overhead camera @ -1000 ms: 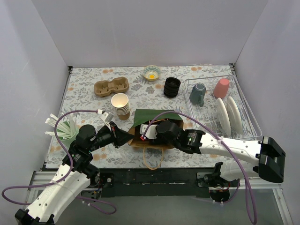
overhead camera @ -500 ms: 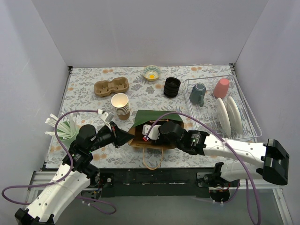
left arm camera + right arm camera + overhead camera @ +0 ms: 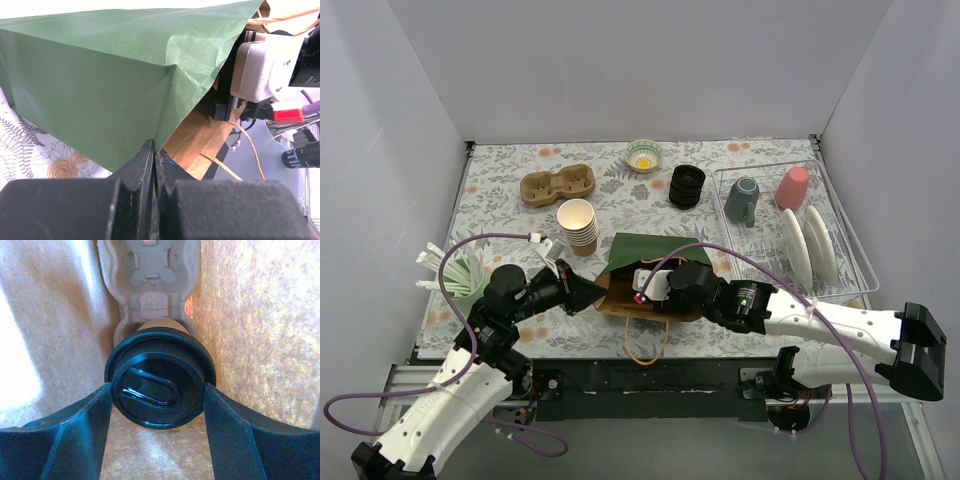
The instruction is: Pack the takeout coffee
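Inside, the takeout coffee [image 3: 159, 371] is sitting within the paper bag [image 3: 650, 252]. Its black lid is facing the right wrist camera and its brown body is seated in a pulp carrier [image 3: 150, 270] that is lying beyond it between the bag's brown walls. The right gripper [image 3: 157, 388] is reaching in through the bag's mouth with its jaws spread wide, one finger pressing against each side of the lid's rim, so it is gripping the cup. From above, the bag is lying on its side on the floral table [image 3: 510, 170] near the front edge, green panel up, its handle loop [image 3: 642, 345] trailing toward the arm bases. The left gripper [image 3: 153, 162] is pinching the green edge of the bag at the left side of the mouth, its fingers closed tight together on the paper. Just behind the bag a stack of lidless cups [image 3: 578, 226] is standing, and a stack of black lids [image 3: 687, 186] is standing farther back, well apart from both arms
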`<state>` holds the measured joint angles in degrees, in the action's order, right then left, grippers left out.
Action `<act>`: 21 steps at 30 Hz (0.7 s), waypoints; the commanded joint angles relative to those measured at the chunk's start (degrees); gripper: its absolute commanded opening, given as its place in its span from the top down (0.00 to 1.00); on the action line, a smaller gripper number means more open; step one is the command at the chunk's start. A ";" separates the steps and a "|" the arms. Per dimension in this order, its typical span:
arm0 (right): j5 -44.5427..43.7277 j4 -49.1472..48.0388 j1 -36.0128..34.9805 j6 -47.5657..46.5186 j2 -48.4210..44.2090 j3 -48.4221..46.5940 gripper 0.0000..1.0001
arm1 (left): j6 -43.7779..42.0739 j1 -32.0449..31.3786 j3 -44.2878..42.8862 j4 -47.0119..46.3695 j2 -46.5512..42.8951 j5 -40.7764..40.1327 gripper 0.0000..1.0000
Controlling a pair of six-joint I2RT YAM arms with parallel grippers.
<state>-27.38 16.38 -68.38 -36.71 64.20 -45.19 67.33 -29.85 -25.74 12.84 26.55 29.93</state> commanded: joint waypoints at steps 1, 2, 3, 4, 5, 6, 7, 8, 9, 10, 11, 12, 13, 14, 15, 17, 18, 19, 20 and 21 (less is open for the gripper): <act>-1.98 -0.91 0.00 -0.82 1.01 0.10 0.70 | -0.80 -0.30 -0.63 -0.71 -0.09 1.36 1.00; -1.81 -0.83 0.00 -0.73 1.10 0.10 0.71 | -0.80 -0.30 -0.63 -0.71 -0.09 1.36 1.00; -1.72 -0.83 -0.09 -0.65 1.27 0.10 0.71 | -0.80 -0.30 -0.63 -0.80 -0.09 1.36 1.00; -1.54 -0.83 0.00 -0.64 1.36 0.19 0.71 | -0.88 -0.30 -0.63 -0.71 -0.26 1.27 1.00; -1.54 -0.83 -0.09 -0.64 1.45 0.28 0.71 | -0.88 -0.30 -0.63 -0.71 -0.18 1.27 1.00; -1.63 -0.83 0.00 -0.64 1.45 0.36 0.71 | -0.80 -0.30 -0.63 -0.71 -0.27 1.18 1.00; -1.89 -0.48 0.00 -0.64 1.71 0.36 0.71 | -0.80 -0.30 -0.63 -0.80 -0.27 1.09 1.00; -2.15 -0.04 0.00 -0.56 1.71 0.10 0.71 | -0.80 -0.30 -0.63 -0.71 -0.27 1.09 1.00; -1.98 0.40 -0.09 -0.21 1.63 0.10 0.71 | -0.80 -0.39 -0.63 -0.71 -0.27 1.09 1.00; -2.07 0.67 -0.09 -0.03 1.45 0.10 0.71 | -0.80 -0.30 -0.63 -0.71 -0.35 1.09 1.00; -2.24 0.58 0.00 -0.29 1.28 0.19 0.71 | -0.80 -0.30 -0.63 -0.71 -0.35 1.09 1.00; -2.16 0.41 0.00 -0.38 1.27 0.19 0.71 | -0.80 -0.30 -0.63 -0.71 -0.53 1.09 1.00; -2.42 0.23 0.00 -0.56 1.10 0.19 0.71 | -0.80 -0.30 -0.63 -0.80 -0.44 1.01 1.00; -2.42 0.06 0.00 -0.64 1.10 0.02 0.71 | -0.80 -0.30 -0.63 -0.71 -0.44 1.09 1.00; -2.68 -0.03 0.00 -0.82 1.10 -0.42 0.71 | -0.80 -0.30 -0.54 -0.71 -0.44 1.18 1.00; -2.86 -0.12 0.00 -1.08 1.19 -0.78 0.71 | -0.80 -0.30 -0.63 -0.71 -0.27 1.18 1.00; -2.95 -0.12 -0.09 -1.17 1.36 -1.21 0.71 | -0.71 -0.30 -0.63 -0.71 -0.18 1.18 1.00; -2.42 -0.03 0.00 -1.09 1.27 -1.48 0.71 | -0.80 -0.30 -0.54 -0.71 -0.18 1.18 1.00; -2.07 0.14 0.00 -1.00 1.19 -1.65 0.71 | -0.80 -0.30 -0.63 -0.71 -0.27 1.18 1.00; -1.98 0.23 -0.09 -1.00 1.10 -1.74 0.71 | -0.80 -0.30 -0.63 -0.71 -0.35 1.09 1.00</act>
<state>-28.36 16.47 -68.38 -37.10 65.71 -45.21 67.31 -29.85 -25.74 12.84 26.52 30.04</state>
